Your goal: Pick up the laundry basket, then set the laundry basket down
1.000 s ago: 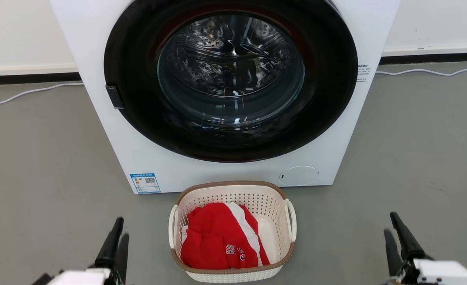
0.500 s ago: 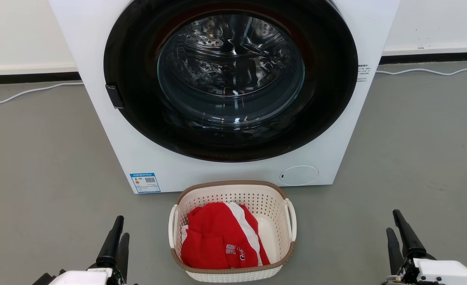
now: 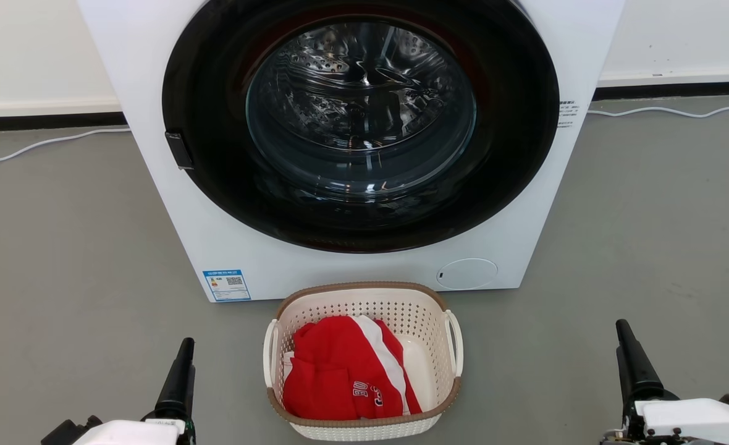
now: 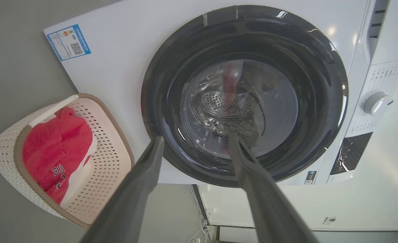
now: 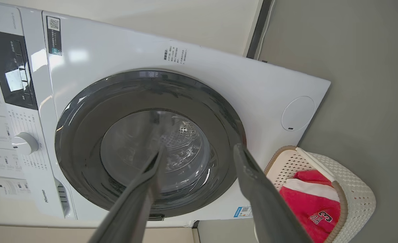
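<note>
The laundry basket stands on the grey floor just in front of the washer, cream-white and perforated, with a brown rim and a white loop handle on each side. A red garment with white stripes lies inside it. My left gripper hovers to the basket's left, apart from it, and my right gripper is further off on the right. Each is open with nothing between its fingers, as the left wrist view and the right wrist view show. The basket sits right of my left fingers, and the same basket sits left of my right fingers.
A white front-loading washer with a shut dark round door rises right behind the basket. White cables run along the floor by the back wall on both sides. Open grey floor flanks the basket.
Both wrists have rolled, so each pair of fingers now lines up as one in the head view. The right gripper has edged up and slightly right. The basket has not moved.
</note>
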Available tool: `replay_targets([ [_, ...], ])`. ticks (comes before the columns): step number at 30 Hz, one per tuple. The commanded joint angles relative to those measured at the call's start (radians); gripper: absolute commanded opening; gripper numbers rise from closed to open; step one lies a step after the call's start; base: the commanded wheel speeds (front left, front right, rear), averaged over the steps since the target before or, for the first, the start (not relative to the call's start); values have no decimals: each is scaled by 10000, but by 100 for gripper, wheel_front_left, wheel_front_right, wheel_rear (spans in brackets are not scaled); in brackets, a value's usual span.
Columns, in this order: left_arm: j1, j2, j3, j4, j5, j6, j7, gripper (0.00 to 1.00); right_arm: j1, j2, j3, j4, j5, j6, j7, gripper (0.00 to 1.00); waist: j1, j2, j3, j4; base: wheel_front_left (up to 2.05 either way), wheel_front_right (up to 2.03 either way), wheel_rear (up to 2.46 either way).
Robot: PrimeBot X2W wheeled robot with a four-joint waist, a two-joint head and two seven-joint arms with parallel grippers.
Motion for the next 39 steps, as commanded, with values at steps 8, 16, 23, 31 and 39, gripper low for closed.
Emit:
replay_targets([
  [8,-100,74,72,-351,1366,115,-331,100,20,-102,-58,-687,-1840,32,-351,100,-2,-1,-3,-34,0,0,0],
  [16,-69,85,55,-491,2730,291,-565,100,106,-107,-34,-868,-3521,37,-585,100,-2,-1,0,-64,0,0,0],
  [23,-28,95,24,-556,3641,348,-771,100,61,-199,32,-895,-4623,42,-791,100,-2,-1,5,-90,0,0,0],
  [31,23,106,40,-550,4557,344,-1007,100,-14,-374,73,-876,-5710,47,-1027,100,-2,-1,10,-90,0,0,0],
  [39,72,117,62,-506,5481,335,-1241,100,-16,-430,102,-899,-6763,52,-1261,100,-2,-1,36,-103,0,0,0],
])
